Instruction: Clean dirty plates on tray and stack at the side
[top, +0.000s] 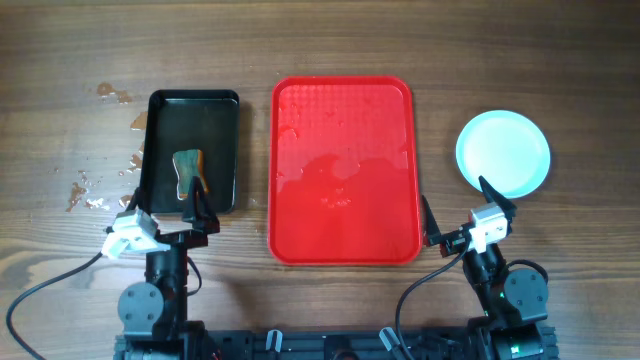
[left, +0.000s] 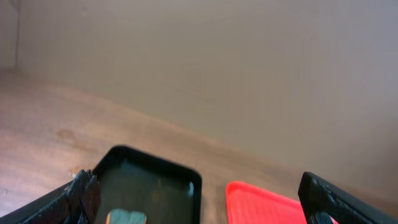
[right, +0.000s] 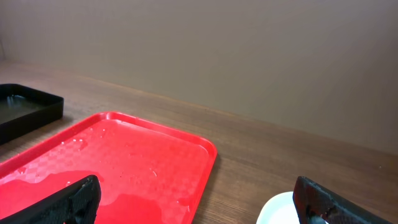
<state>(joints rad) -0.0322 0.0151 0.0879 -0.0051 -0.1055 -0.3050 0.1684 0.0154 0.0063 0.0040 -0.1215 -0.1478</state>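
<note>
Risks, near first:
- Both arms sit low at the near edge of the bench (top: 60, 300).
- A film of water lies on the tray (top: 345, 240). Lifting or tipping the tray would likely spill it.
- Puddles (top: 100, 195) lie on the bench left of the black tray (top: 225, 110). The sponge (top: 188, 168) inside it looks soaked and would probably drip if carried.
- The plates (top: 503, 152) lie stacked at the right, off the tray. A right-arm swing could knock them. The count can't be read from above.

Claws:
- The left claw (left: 199, 205) is spread wide, holding and touching nothing.
- The right claw (right: 196, 202) is the same, wide apart and empty.
</note>
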